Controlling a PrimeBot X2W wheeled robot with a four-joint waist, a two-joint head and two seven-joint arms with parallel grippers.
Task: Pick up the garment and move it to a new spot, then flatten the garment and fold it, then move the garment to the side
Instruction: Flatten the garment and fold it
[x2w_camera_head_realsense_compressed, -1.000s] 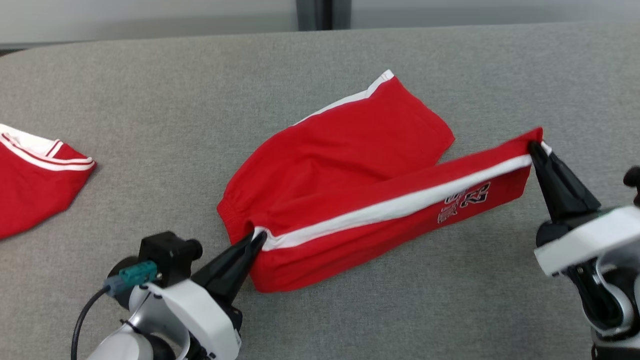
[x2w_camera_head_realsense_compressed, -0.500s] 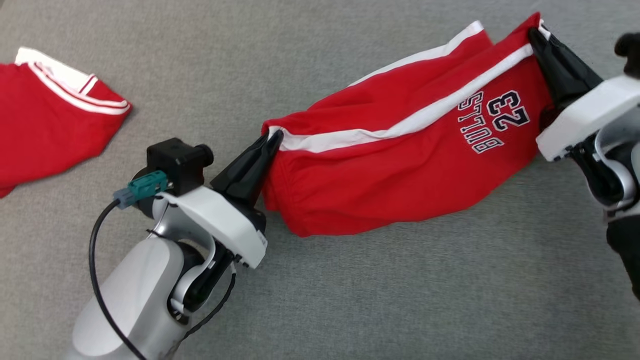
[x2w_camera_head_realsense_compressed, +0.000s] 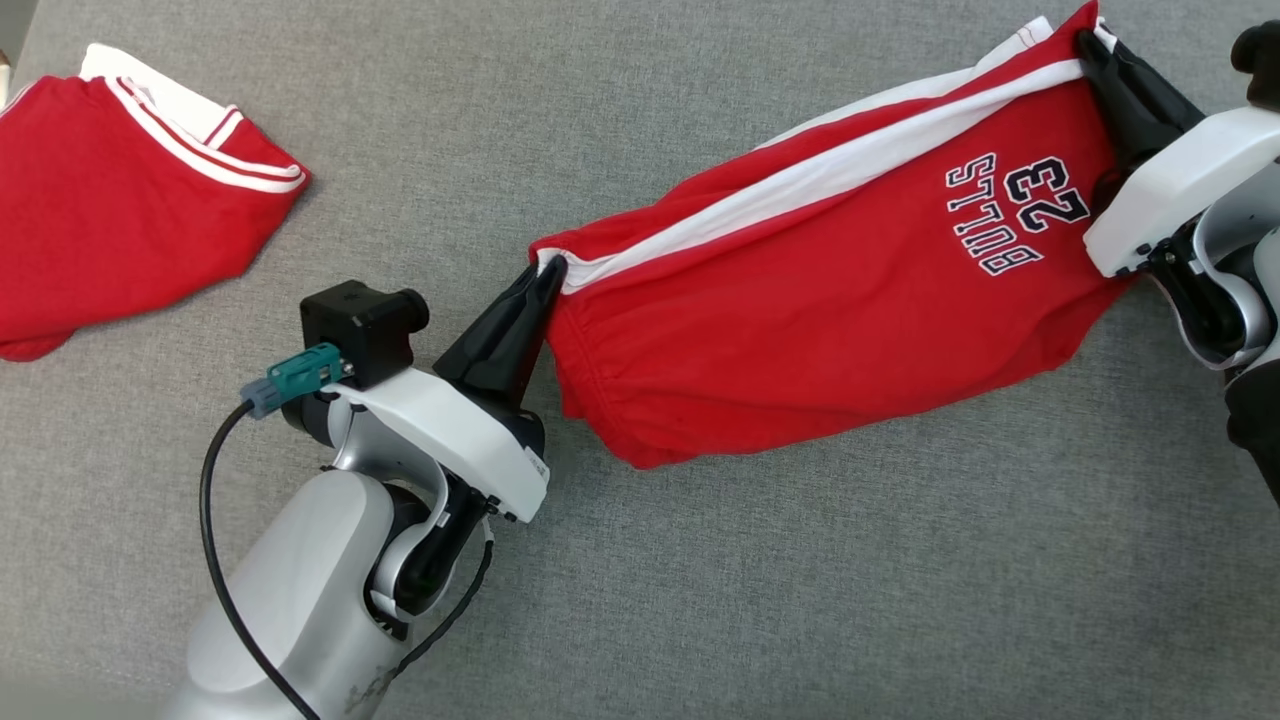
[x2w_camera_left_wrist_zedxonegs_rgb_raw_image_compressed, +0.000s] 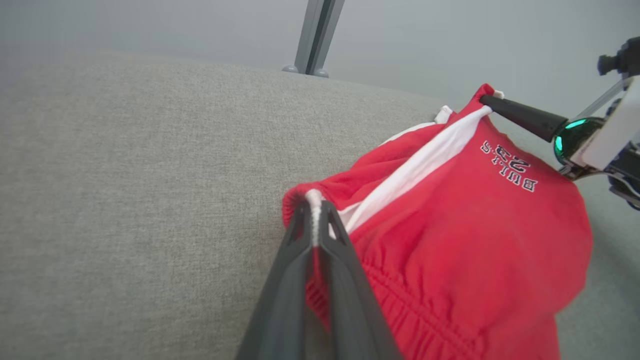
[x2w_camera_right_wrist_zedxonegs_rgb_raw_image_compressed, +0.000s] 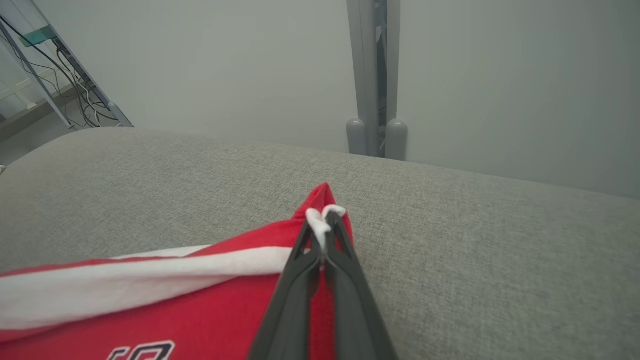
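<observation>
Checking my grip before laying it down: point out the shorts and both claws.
shorts (x2w_camera_head_realsense_compressed: 800, 330), head view, red front panel
left claw (x2w_camera_head_realsense_compressed: 551, 267), head view, tips at waistband
right claw (x2w_camera_head_realsense_compressed: 1087, 43), head view, tips at leg hem

Head camera steeply down from above; both wrist cameras low and close; red shorts (x2w_camera_head_realsense_compressed: 830, 330) common to all.

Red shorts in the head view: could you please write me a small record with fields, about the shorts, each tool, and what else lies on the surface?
garment: red shorts, white side stripe, "BULLS 23" print
left tool: shut on the waistband end, at the stripe
right tool: shut on the leg hem corner
garment state: stretched between both tools, lower part sagging, not yet flat or folded
surface: grey cloth surface
other item: second red garment, white trim, lying apart to the left
</observation>
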